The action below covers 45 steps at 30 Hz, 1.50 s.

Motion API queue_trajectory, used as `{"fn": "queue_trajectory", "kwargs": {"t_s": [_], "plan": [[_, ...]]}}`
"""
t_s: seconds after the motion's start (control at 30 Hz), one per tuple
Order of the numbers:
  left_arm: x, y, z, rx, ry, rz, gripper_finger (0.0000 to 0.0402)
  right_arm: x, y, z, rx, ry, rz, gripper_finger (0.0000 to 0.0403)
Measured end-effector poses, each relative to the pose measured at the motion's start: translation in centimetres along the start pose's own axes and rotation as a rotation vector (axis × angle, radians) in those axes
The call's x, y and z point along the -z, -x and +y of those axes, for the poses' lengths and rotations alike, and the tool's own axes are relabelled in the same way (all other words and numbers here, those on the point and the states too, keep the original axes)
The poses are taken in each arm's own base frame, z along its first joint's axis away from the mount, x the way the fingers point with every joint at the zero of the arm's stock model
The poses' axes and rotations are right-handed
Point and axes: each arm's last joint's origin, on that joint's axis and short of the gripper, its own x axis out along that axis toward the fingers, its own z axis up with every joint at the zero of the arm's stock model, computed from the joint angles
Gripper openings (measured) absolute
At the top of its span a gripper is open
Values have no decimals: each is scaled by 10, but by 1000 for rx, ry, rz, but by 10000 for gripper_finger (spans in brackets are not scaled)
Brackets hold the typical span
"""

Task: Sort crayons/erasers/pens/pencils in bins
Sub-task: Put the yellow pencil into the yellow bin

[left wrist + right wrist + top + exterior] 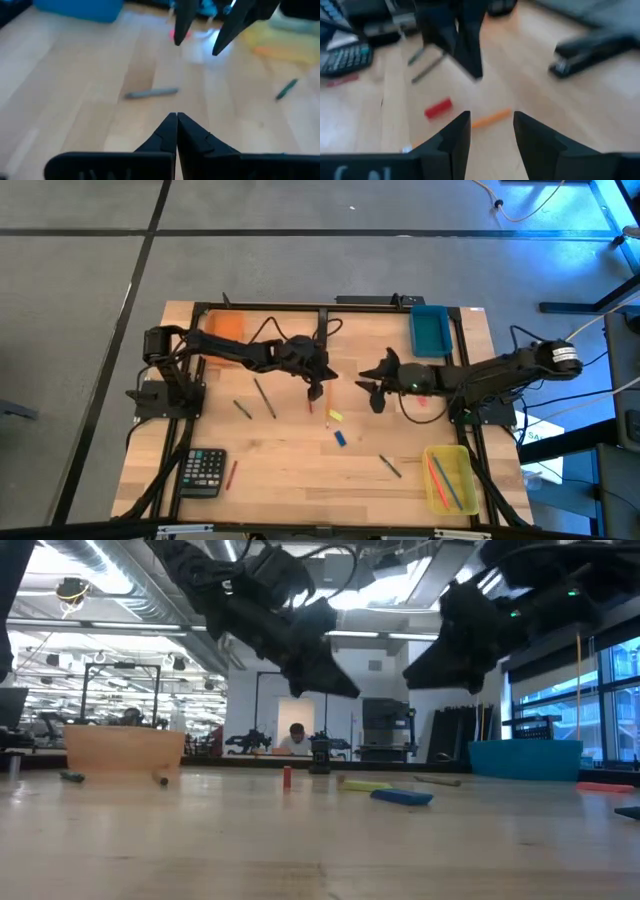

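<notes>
The left gripper [316, 391] hangs over mid-counter [290, 470] with jaws pressed together, holding nothing. Just beside it lies a red crayon [308, 412], and slightly farther off the yellow eraser [335, 416] and blue eraser [341, 438]. The right gripper [373, 384] hovers close opposite, jaws apart and empty. The crayon (long axis across the right wrist view) sits nearer the left arm — its orange bin [224, 326] is behind.

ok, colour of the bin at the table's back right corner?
Teal bin, empty as far as it shows; clearest in the high view.
</notes>
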Motion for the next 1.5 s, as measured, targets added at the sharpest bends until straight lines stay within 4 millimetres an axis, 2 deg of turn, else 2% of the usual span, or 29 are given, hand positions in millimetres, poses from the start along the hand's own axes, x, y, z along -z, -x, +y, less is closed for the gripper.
{"fn": "queue_trajectory", "kwargs": {"t_s": [0.1, 0.17, 0.27, 0.4, 0.53, 0.67, 0.8, 0.9, 1.07, 1.4, 1.5], "plan": [[4, 1, 6, -88, -37, 42, 9, -7, -13, -3, -19, 30, 162, 154], [4, 2, 9, -156, -67, 44, 14, -14, -25, -1, -26, 112, 277, 154], [-3, 16, 13, -242, -91, 46, 19, -31, -48, 7, -73, 278, 380, 154], [-18, 50, 19, -381, -127, 67, 17, -49, -86, 21, -169, 585, 473, 154], [-28, 91, 21, -540, -138, 34, 7, -66, -124, 28, -216, 773, 541, 154], [-18, 121, 26, -592, -121, -7, 1, -76, -154, 32, -265, 923, 659, 154], [-5, 140, 39, -654, -90, -61, 4, -79, -177, 35, -354, 1051, 742, 154], [2, 149, 49, -688, -58, -70, 7, -75, -194, 36, -416, 1129, 773, 154], [5, 150, 56, -678, -41, -59, 2, -68, -214, 38, -473, 1198, 822, 154], [13, 147, 57, -662, -49, 21, 14, -46, -229, 42, -542, 1245, 878, 153], [14, 147, 56, -661, -46, 27, 15, -39, -232, 40, -554, 1234, 907, 142]]}}
